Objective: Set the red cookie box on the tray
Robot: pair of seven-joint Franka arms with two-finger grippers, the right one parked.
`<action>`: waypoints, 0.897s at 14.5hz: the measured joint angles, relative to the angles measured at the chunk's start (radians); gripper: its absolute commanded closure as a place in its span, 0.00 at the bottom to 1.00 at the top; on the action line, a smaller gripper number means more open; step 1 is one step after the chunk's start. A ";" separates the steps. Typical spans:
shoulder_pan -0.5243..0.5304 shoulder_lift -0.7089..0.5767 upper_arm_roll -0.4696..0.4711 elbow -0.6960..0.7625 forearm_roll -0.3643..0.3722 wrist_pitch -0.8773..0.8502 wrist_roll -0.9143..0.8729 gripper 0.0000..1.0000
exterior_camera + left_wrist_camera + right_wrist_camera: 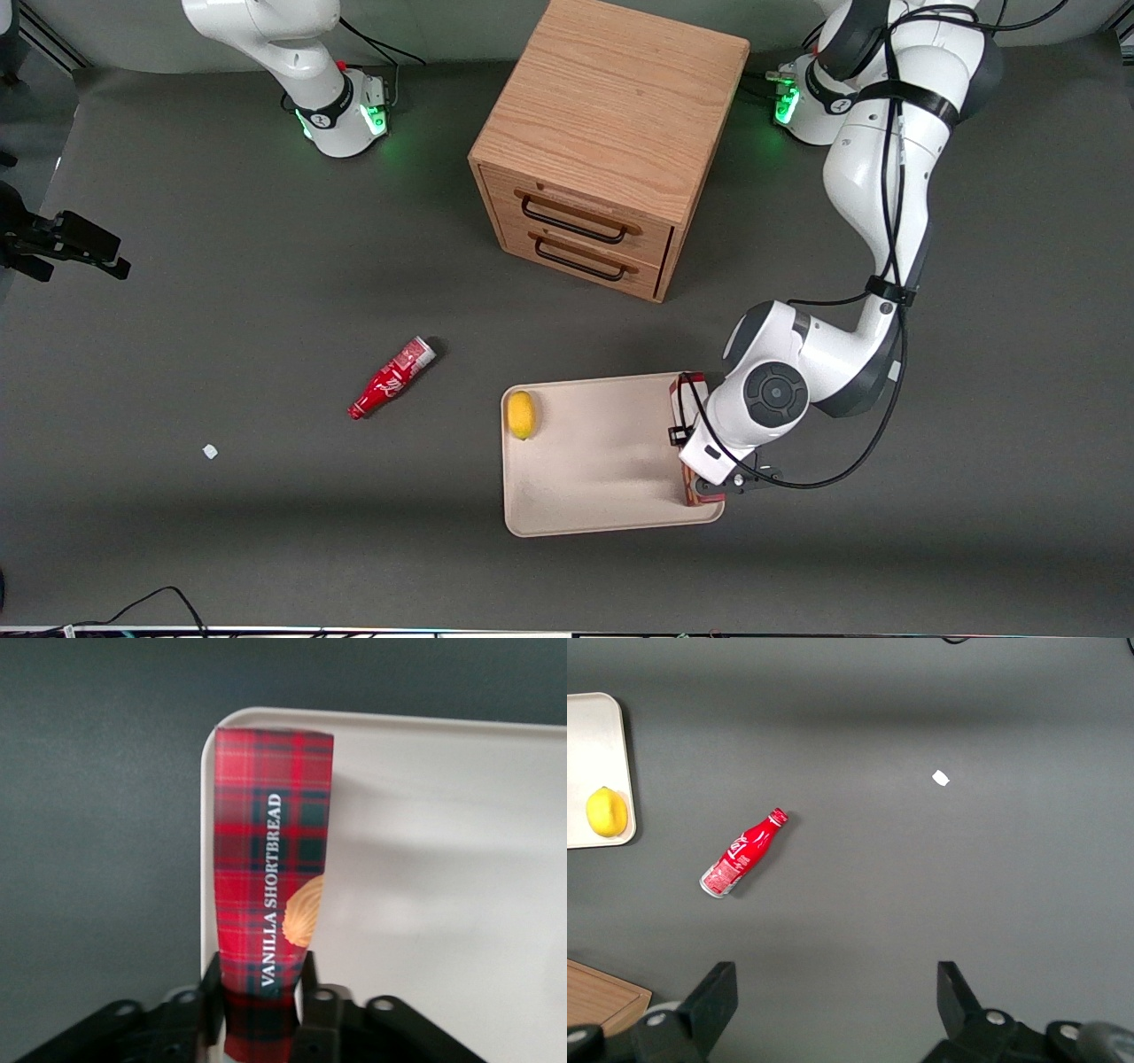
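Wrist view: gripper (260,1003) clamps red cookie box (271,859) over tray (443,859) rim. Releasing now risks box tipping off onto table.

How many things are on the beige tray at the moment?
2. A yellow lemon lies by the large flat beige tray's edge toward the parked arm; the slim dark-red tartan cookie box, clamped in the left gripper, sits along the working-arm edge.

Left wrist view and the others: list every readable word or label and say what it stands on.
"VANILLA SHORTBREAD": white capitals along the red cookie box, held by the gripper at the tray edge.
Red soda bottle: white script on its label, too small to read.
Nothing else readable.
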 measured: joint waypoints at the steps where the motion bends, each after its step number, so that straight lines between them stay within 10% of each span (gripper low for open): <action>1: 0.000 0.000 0.001 0.001 0.001 0.003 0.000 0.00; 6: 0.018 -0.060 0.013 -0.010 0.001 0.007 0.000 0.00; 13: 0.282 -0.503 0.015 -0.240 -0.101 -0.225 0.220 0.00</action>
